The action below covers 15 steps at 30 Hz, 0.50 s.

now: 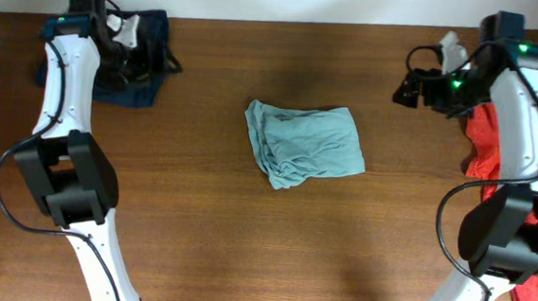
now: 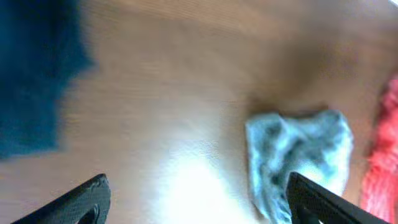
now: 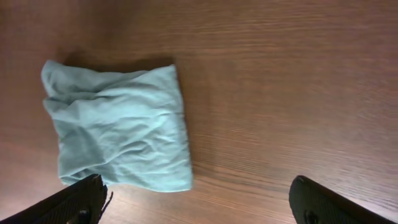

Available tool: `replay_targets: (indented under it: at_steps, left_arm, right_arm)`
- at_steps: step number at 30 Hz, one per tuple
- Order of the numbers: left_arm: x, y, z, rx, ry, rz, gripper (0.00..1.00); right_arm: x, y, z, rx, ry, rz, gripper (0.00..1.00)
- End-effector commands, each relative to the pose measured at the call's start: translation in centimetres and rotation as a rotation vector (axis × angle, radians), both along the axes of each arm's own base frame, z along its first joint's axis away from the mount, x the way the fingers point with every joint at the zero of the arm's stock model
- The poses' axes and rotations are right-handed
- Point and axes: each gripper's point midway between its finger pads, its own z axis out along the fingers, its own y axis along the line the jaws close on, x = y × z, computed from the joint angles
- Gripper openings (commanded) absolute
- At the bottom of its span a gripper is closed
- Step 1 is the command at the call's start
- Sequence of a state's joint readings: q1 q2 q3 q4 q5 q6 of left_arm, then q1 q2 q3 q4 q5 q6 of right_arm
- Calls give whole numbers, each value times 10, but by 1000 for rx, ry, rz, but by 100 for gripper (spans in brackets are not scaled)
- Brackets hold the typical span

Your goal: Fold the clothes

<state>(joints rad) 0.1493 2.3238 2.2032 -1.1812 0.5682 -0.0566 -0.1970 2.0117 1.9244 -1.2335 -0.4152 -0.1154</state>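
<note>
Lying near the middle of the wooden surface (image 1: 243,244), the pale grey-teal T-shirt (image 1: 304,145) is folded into a compact, roughly rectangular bundle. Its top is rumpled, and a small point of cloth pokes out at its near-left corner. It touches neither arm and sits well apart from the other garments.

The left hand (image 2: 198,180) hangs over the far left part of the surface, above or just beside a dark blue garment (image 1: 142,61) that is folded up there. Its wrist view is blurred, but the two dark fingers (image 2: 87,200) stand wide apart at the bottom corners with bare wood and part of the teal shirt between them. The hand is released and grasps nothing. In that view the teal shirt lies off to the right, with a strip of red cloth beyond it.

The right hand (image 3: 198,182) is over the far right part of the surface, near the red T-shirt (image 1: 498,138). That shirt is spread along the right edge, partly under the right arm (image 1: 523,111), and a little white lettering shows at the frame's edge. The right hand's fingers (image 3: 329,204) are also spread wide over bare wood, so it is released and empty. In its wrist view the teal shirt lies to the left, its lower-left corner just beside the left finger; I cannot tell if they touch.
</note>
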Motion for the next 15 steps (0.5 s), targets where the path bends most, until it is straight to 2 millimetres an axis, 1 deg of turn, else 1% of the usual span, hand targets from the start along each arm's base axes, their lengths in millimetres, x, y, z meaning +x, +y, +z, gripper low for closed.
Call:
replay_targets:
  at_steps: [1, 2, 3, 5, 6, 7, 8, 10, 12, 14, 15]
  left_arm:
    - [-21, -65, 10, -108, 12, -194, 89]
    - [-32, -87, 4, -85, 46, -245, 89]
    - [-35, -96, 2, -68, 56, -265, 89]
    - [-41, -116, -7, -27, 70, -311, 73]
    - [-44, -126, -11, -7, 76, -335, 69]
    - [-48, -138, -15, 8, 83, -361, 68]
    - [-51, -149, -19, 10, 88, -384, 69]
    - [-60, -173, -26, 12, 99, -435, 79]
    - [-65, -190, -32, 27, 106, -468, 85]
    - [-66, -196, -40, 72, 119, -454, 87]
    - [-66, -199, -46, 98, 125, -450, 93]
  right_arm:
    - [-1, -12, 5, -17, -11, -19, 99]
    - [-1, -15, 5, -17, -11, -24, 99]
    - [-1, -15, 5, -17, -11, -25, 99]
    - [-1, -15, 5, -17, -11, -25, 99]
    - [-1, -15, 5, -17, -11, -25, 98]
    - [-1, -14, 5, -17, -11, -24, 99]
    - [-1, -14, 5, -17, -11, -24, 99]
    - [-1, -14, 5, -17, -11, -24, 99]
    - [-1, -14, 5, -17, -11, -24, 99]
    - [-1, -14, 5, -17, -11, -24, 99]
    - [-1, -14, 5, -17, -11, -24, 99]
